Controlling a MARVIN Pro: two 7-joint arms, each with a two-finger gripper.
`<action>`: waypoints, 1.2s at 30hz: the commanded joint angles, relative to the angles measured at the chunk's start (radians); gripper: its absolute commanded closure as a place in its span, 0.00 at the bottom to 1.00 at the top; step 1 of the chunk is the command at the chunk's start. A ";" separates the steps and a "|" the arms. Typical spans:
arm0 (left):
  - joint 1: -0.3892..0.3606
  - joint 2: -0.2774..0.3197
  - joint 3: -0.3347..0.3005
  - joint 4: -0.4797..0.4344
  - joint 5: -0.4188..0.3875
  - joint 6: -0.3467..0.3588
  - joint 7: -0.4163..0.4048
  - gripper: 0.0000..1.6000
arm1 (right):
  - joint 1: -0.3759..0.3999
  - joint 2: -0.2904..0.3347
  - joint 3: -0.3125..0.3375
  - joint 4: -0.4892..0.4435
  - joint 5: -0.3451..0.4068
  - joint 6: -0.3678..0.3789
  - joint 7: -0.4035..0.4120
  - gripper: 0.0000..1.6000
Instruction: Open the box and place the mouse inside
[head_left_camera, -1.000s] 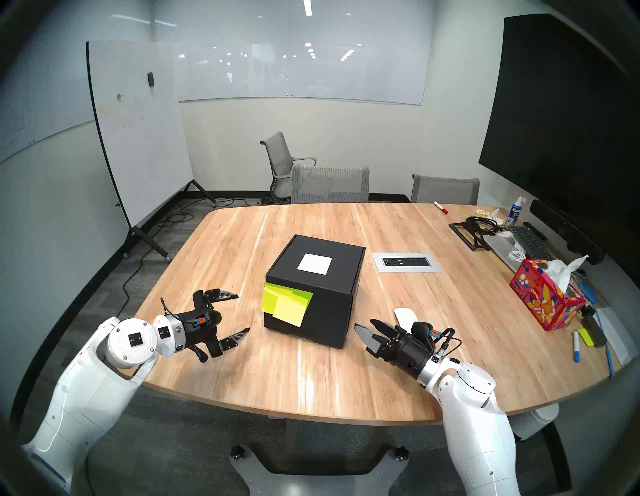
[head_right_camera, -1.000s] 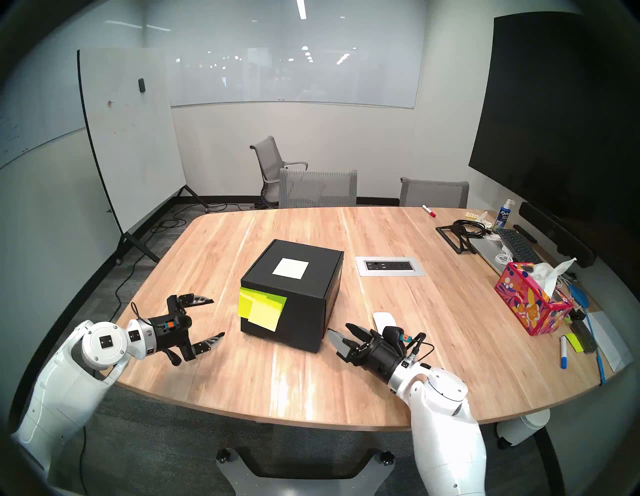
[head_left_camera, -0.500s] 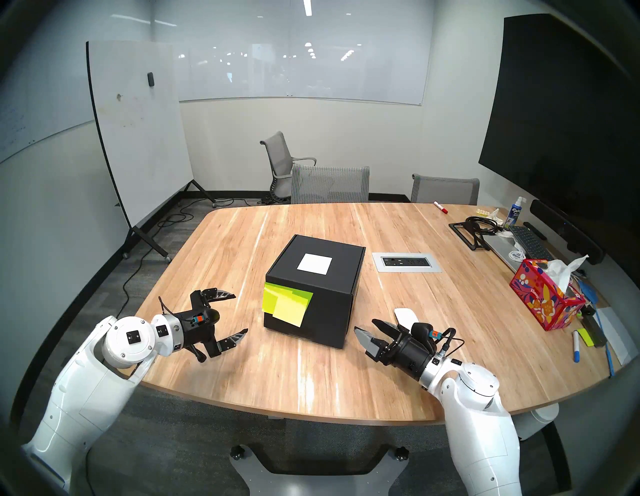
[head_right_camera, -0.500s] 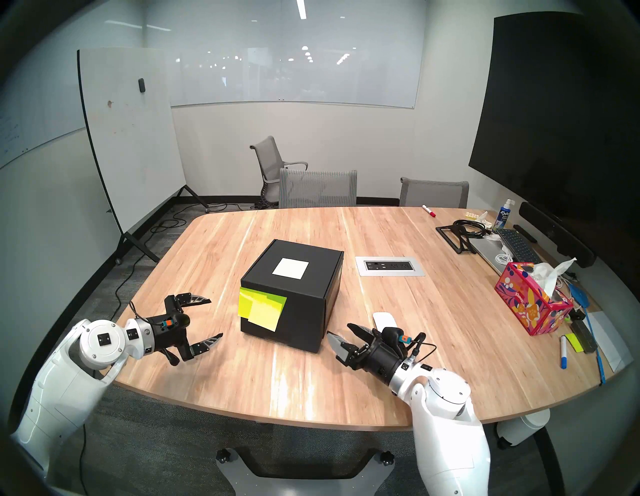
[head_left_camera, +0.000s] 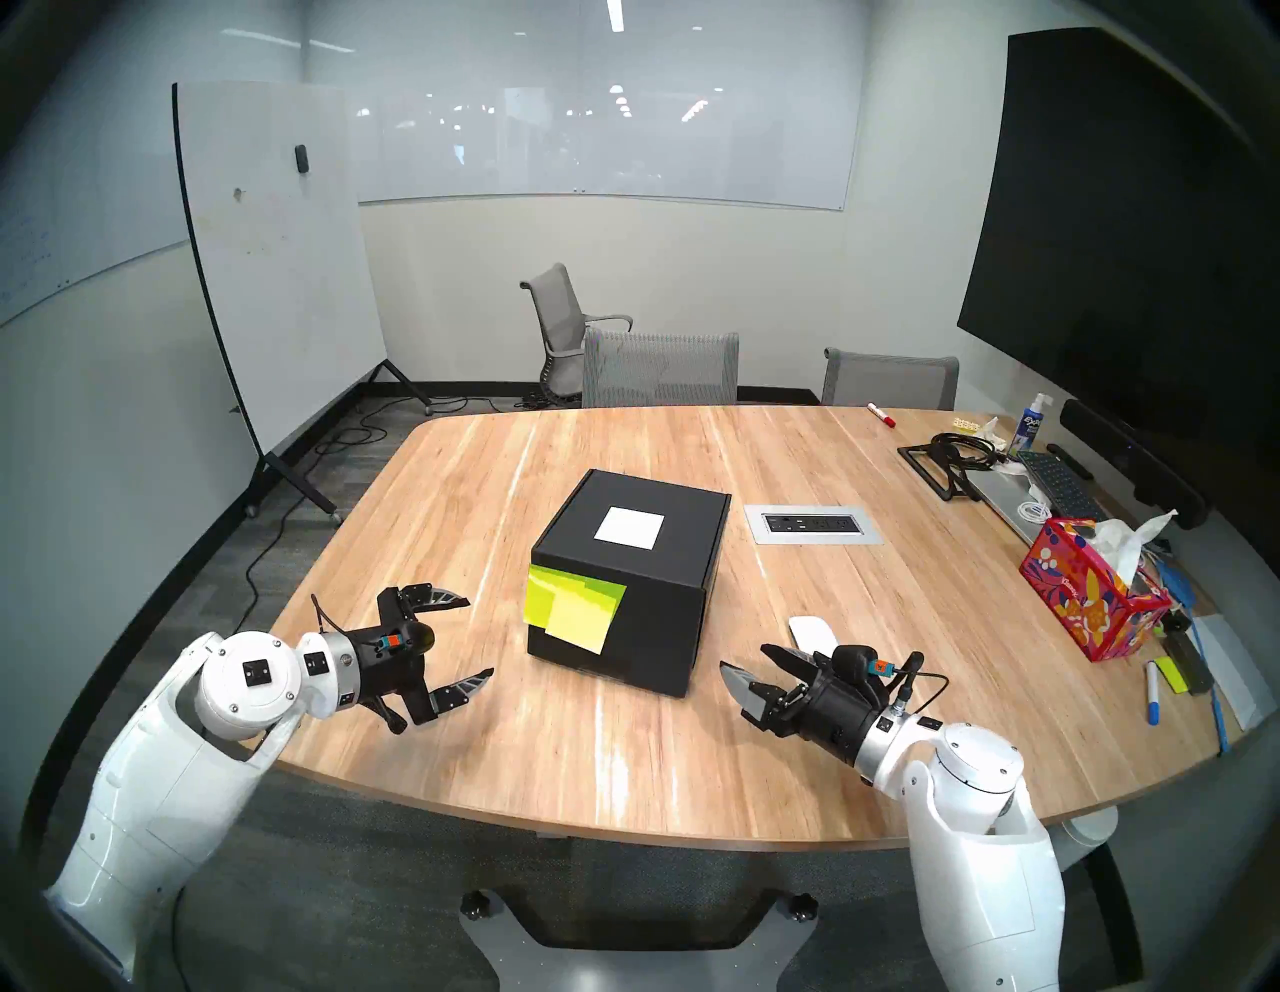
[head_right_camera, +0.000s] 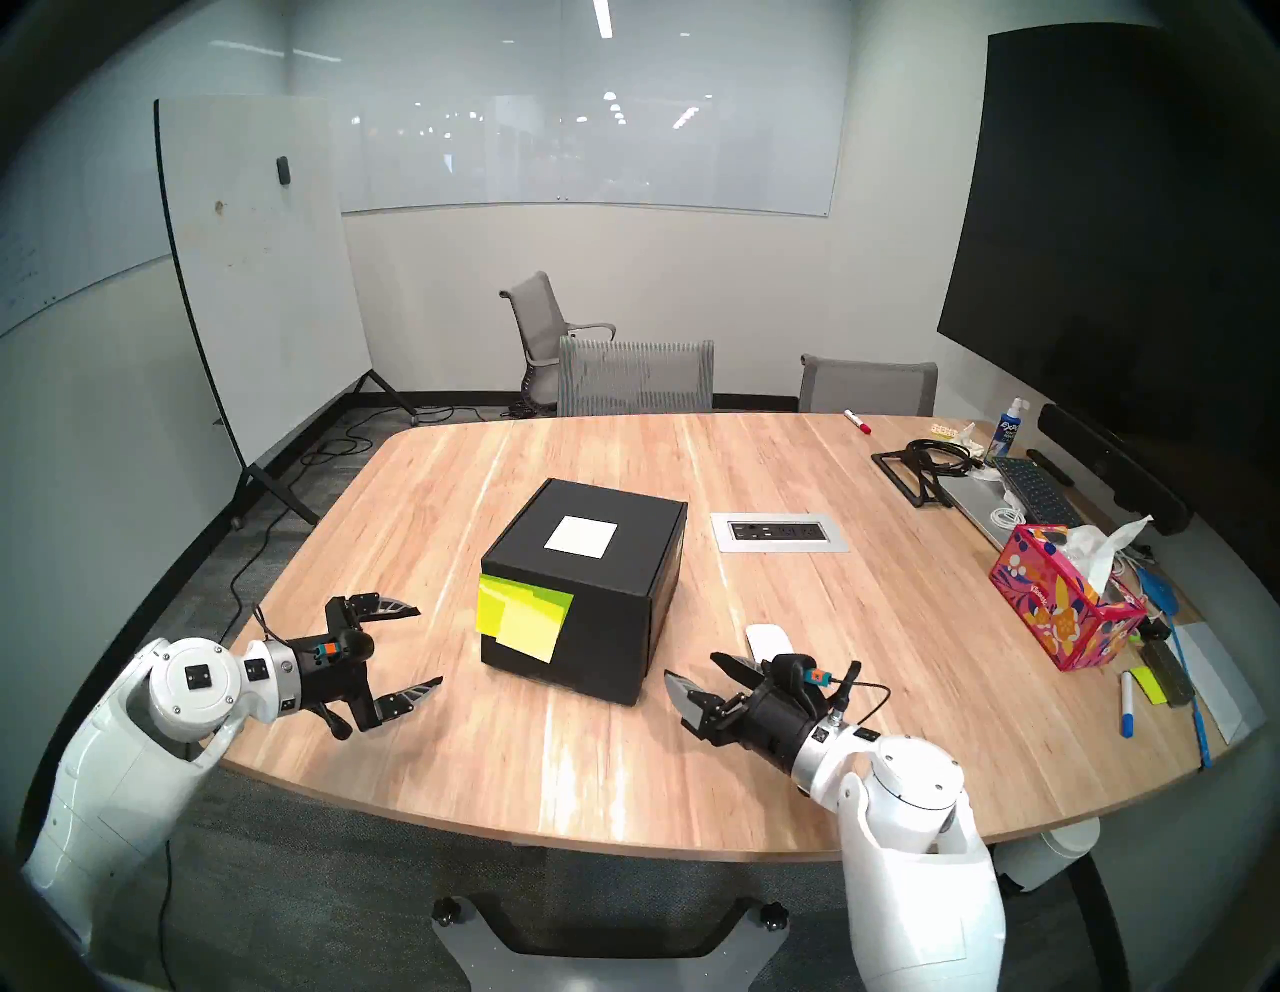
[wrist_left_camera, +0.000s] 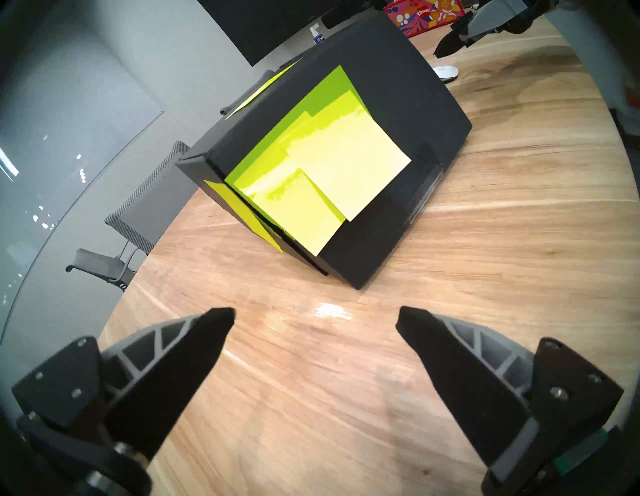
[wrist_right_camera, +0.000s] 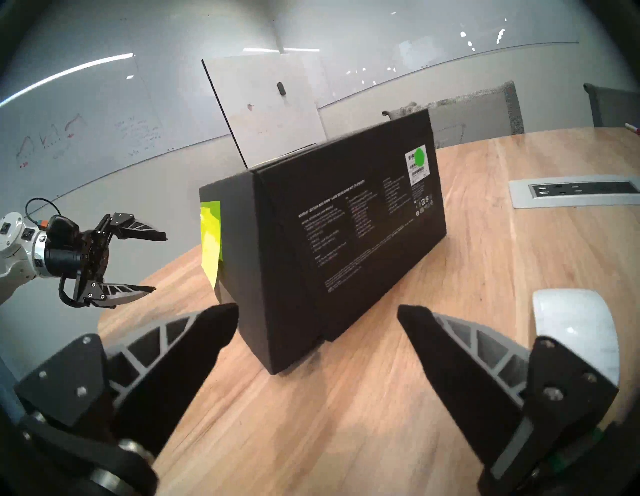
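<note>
The right pincer (head_left_camera: 751, 670) partly hides the mouse (head_left_camera: 812, 632).

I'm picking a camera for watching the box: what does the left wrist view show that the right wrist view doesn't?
Only the left wrist view: the box's front face squarely, with the sticky notes spread over it, and the red tissue box.
Only the right wrist view: the printed side panel with its green sticker, and the table's power outlet.
Both: the closed box, the white mouse, and the wooden table.
</note>
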 joint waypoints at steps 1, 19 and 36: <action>-0.003 -0.001 -0.007 -0.014 0.000 -0.007 0.008 0.00 | -0.085 0.009 0.036 -0.117 0.022 0.006 0.028 0.00; 0.008 0.011 0.008 -0.025 0.014 0.009 0.006 0.00 | -0.313 -0.067 0.109 -0.354 -0.069 0.166 -0.099 0.00; 0.137 -0.040 -0.025 -0.097 0.038 -0.039 0.111 0.00 | -0.387 -0.125 0.080 -0.490 -0.141 0.257 -0.202 0.00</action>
